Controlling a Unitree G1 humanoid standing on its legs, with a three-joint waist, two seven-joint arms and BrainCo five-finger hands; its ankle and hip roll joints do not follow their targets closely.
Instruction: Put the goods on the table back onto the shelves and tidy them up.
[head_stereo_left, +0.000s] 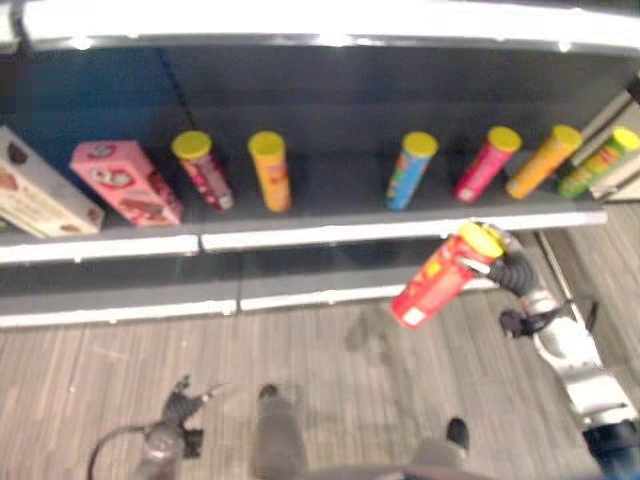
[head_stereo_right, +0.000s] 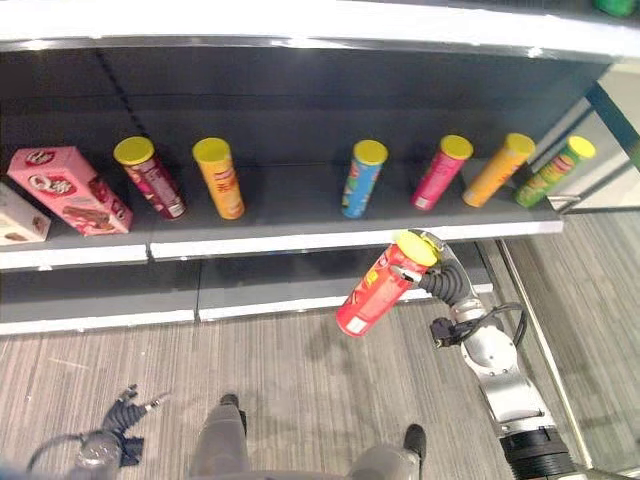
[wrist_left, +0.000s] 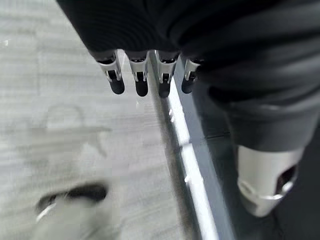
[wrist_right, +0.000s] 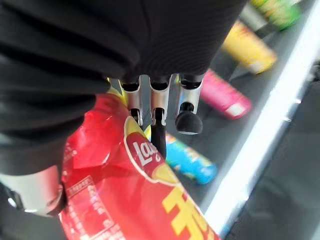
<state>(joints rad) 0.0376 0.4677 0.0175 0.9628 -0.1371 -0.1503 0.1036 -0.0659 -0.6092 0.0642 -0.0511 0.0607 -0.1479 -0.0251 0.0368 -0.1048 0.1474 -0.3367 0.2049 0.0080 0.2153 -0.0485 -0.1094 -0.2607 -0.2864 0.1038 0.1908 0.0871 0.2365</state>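
The right hand (head_stereo_right: 432, 262) clasps the red can (head_stereo_right: 378, 288) near its yellow lid, tilted before the shelf's (head_stereo_right: 350, 238) front edge; probably light, rigid and slick, best gripped mid-body

The right hand (wrist_right: 150, 107) has its fingers (wrist_right: 158, 131) curled round a red chip can (wrist_right: 120, 195) with yellow lettering. Past the can, on the dark shelf (wrist_right: 227, 130), a blue can (wrist_right: 192, 161) lies nearest, then a pink can (wrist_right: 223, 96), a yellow-orange can (wrist_right: 248, 46) and a green can (wrist_right: 276, 11). The shelf's pale front edge (wrist_right: 265, 125) runs beside them.
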